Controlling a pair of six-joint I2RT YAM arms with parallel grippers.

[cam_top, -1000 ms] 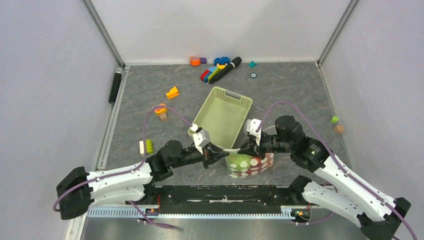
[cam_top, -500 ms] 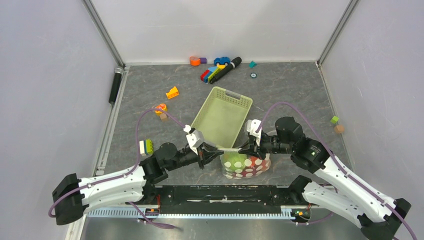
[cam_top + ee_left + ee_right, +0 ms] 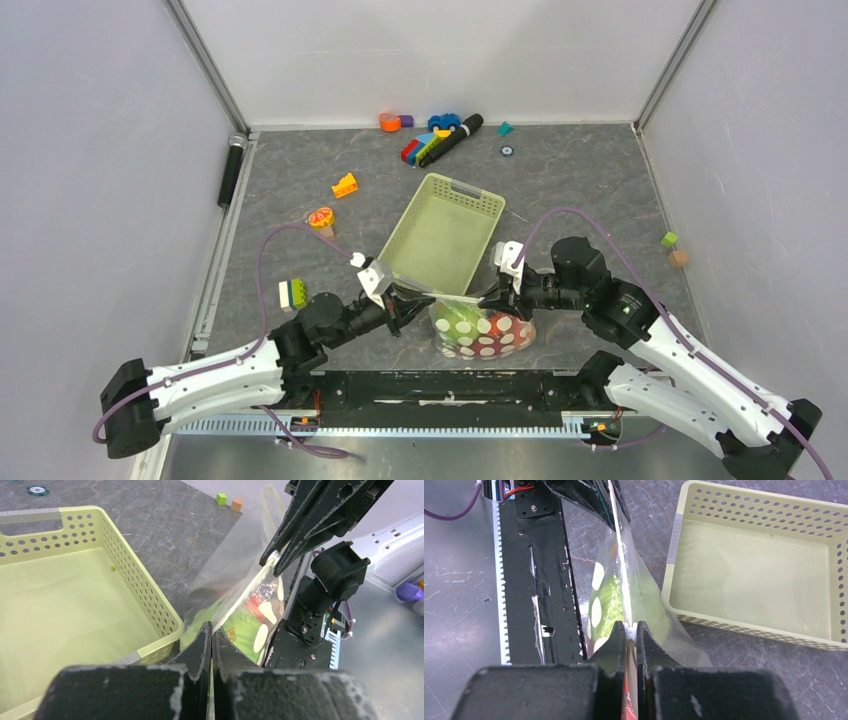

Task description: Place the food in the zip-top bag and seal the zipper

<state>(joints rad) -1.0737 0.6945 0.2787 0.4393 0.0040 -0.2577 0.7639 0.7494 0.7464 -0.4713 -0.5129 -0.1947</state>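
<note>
Clear floppy plastic zip-top bag printed with white dots (image 3: 482, 328) sits at 6 o'clock on the grey marbled table (image 3: 580, 190). It is just beside the 6 o'clock wall of the pale green slotted plastic basket (image 3: 440, 235); cannot tell whether they touch. The bag hangs from its top edge, its belly sagging toward the black base rail.

Thin pale zipper strip (image 3: 445, 292) is pulled taut and straight along the top edge, running from 9 to 3 o'clock. Cannot tell whether it is pressed closed along its length.

Left hand (image 3: 405, 298): fingers pinched narrow on the 9 o'clock end of the strip. Its wrist view shows the tips together with plastic between them.

Right hand (image 3: 492, 297): pinched narrow on the 3 o'clock end. In its own view the white strip passes between the tips.

Green toy food (image 3: 460, 316) and a red piece (image 3: 512, 325) lie inside the bag, seen through the plastic.

Colourful building blocks (image 3: 425, 148) and a black marker (image 3: 458, 135) lie at the 12 o'clock edge. A yellow block (image 3: 345, 185) lies toward 10 o'clock. A small green cube (image 3: 669, 240) and a brown cube (image 3: 678, 258) lie at the 3 o'clock edge.
</note>
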